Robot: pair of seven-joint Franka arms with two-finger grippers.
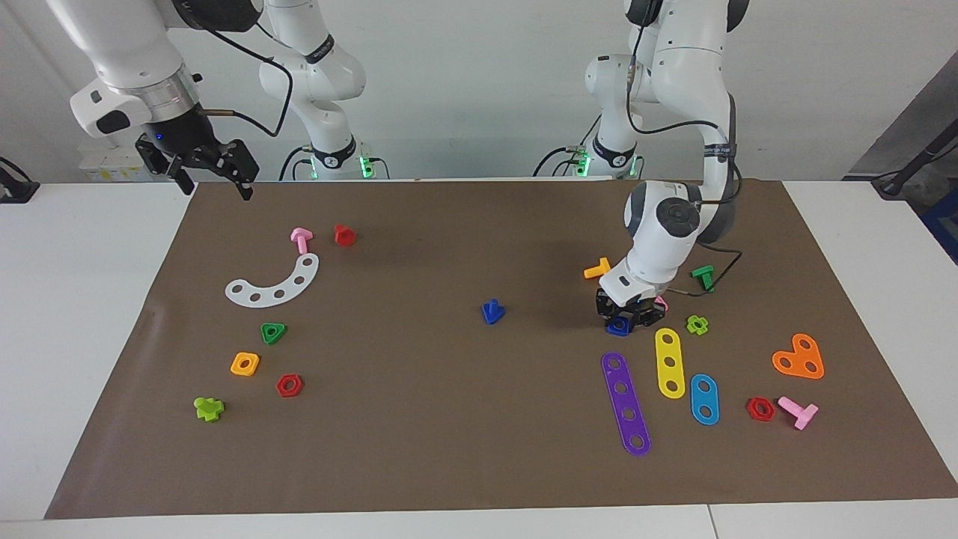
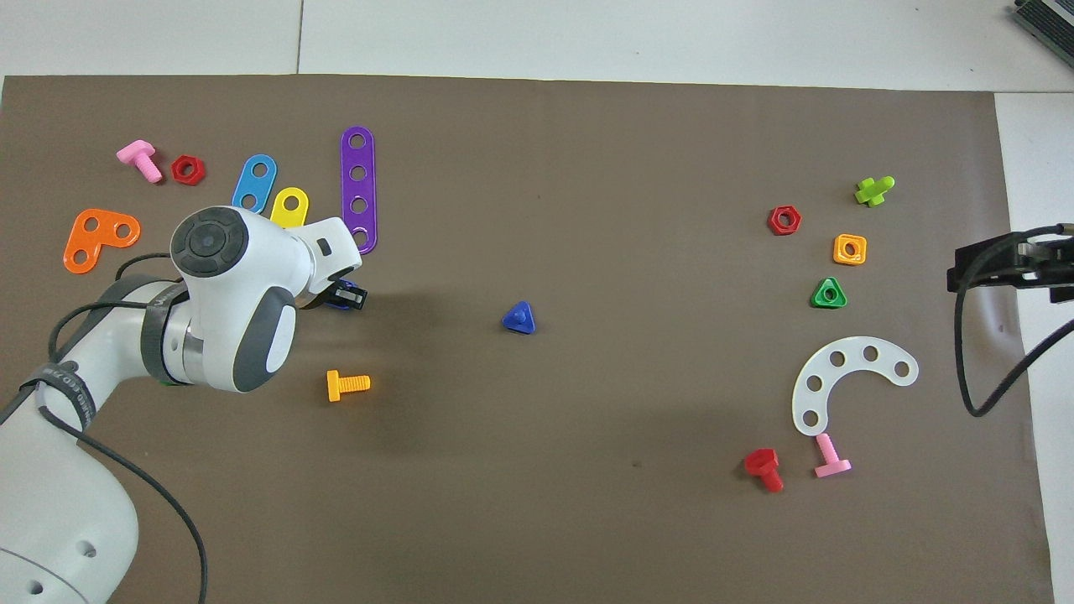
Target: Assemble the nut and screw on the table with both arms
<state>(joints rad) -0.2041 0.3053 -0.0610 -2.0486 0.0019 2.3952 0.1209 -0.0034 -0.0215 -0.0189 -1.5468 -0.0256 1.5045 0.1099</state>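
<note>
Left gripper (image 1: pixel 627 318) sits low on the brown matte mat (image 1: pixel 449 464), right of centre in the facing view, fingers closed around the glossy blue square nut (image 1: pixel 618 326). Blue triangular-headed screw (image 1: pixel 492 311) stands alone mid-frame, bare mat all round. Right gripper (image 1: pixel 213 168) waits upper left over the mat's edge, fingers spread.

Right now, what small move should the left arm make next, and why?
Probably lift the nut a little. The left gripper is down at the mat around the blue nut, beside the yellow strip. The screw stands alone mid-table, and the right gripper waits in the air, open.
</note>
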